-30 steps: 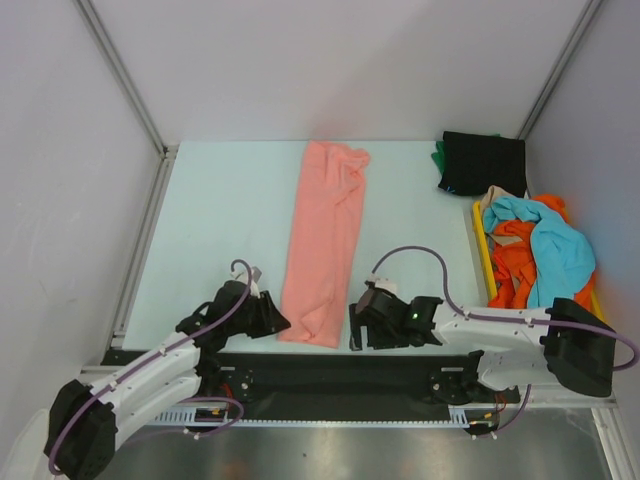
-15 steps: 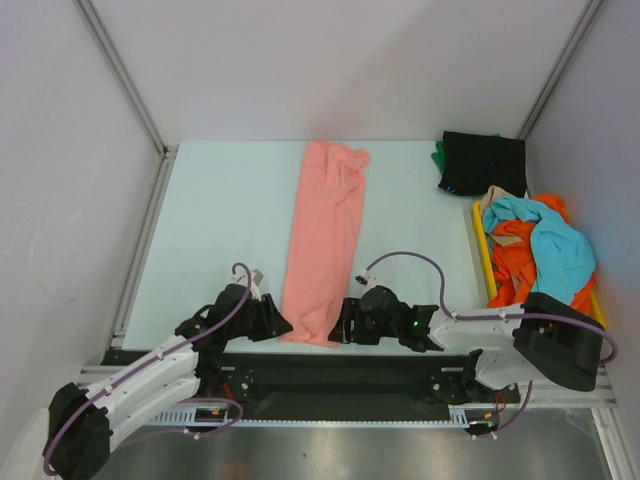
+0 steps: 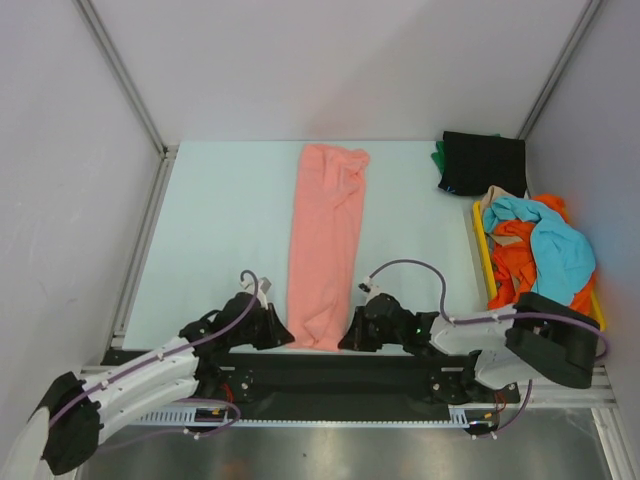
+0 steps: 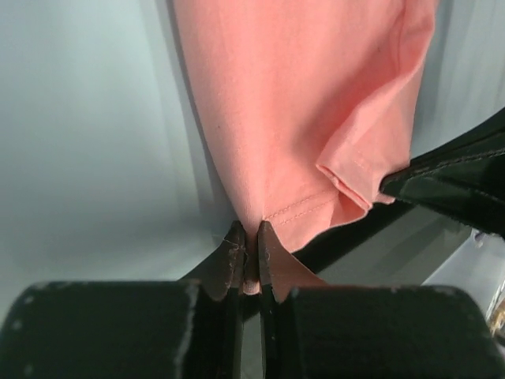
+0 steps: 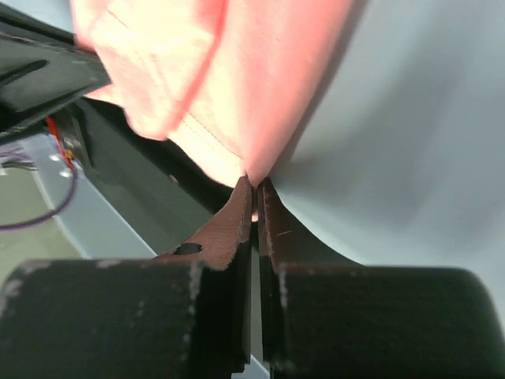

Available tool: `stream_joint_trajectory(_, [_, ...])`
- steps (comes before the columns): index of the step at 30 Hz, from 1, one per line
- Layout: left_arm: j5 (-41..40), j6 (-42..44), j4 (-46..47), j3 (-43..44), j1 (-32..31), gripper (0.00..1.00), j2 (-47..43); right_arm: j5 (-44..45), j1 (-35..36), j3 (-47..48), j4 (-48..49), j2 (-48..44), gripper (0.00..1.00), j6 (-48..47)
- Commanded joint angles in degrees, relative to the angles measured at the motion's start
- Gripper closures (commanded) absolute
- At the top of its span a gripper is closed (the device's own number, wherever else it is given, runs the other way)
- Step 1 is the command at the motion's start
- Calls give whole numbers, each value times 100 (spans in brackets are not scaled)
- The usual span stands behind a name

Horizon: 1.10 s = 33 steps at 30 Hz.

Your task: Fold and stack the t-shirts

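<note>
The pale table [image 3: 220,230] carries one shirt laid out for work: the salmon pink t-shirt [image 3: 325,240], already narrowed into a long strip running from the back edge down to the front edge, midway between the two arms. To the right, the yellow tray [image 3: 481,250] holds a crumpled heap: the turquoise shirt [image 3: 560,250] on top, the orange shirt [image 3: 515,270] under it, and a bit of the beige shirt [image 3: 492,200] at the far end. Beyond the tray, in the back right corner, the black shirt [image 3: 485,160] lies folded on the green shirt [image 3: 439,155].

By the look of it, two shirts are folded and stacked and the pink one is roughly half folded. Its crosswise fold and its place on the stack are left, and the three in the tray are untouched.

At the strip's near end, the left gripper [image 4: 250,237] is pinched tight on the left hem corner, and the right gripper [image 5: 254,189] is likewise clamped on the right corner.
</note>
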Motion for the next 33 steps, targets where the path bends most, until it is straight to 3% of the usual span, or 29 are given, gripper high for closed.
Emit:
stream_joint_trajectory(1, [-398,-423,-748,310,-499,100,-255,420,258,-92,-1491,-827,100,-38])
stream_joint_trajectory(5, [-995,-889,-1652,706,-1369,100,-537,1087,627,102,-2872,-1785,100,129])
stream_joint_trajectory(9, [-1409,-856,-2208,1504,-1652,100,-406,1518,786,505,-4118,-2498,100,200])
stream_joint_trajectory(12, [-1812,-479,-2349,2135,-1635,100,-90,1827,401,1103,-4761,-2701,100,-159])
stream_joint_trajectory(16, [-2209,111,-2526,3069,-1459,100,691,1547,-653,1683,-4747,-2561,100,-1055])
stream_joint_trajectory(24, [-1701,1472,-2113,4562,51,100,2202,589,-2586,3036,-4290,-1166,100,-2576])
stream_joint_trajectory(33, [-909,2107,-1761,5812,1467,100,4067,43,-3371,4470,-4052,488,100,-3149])
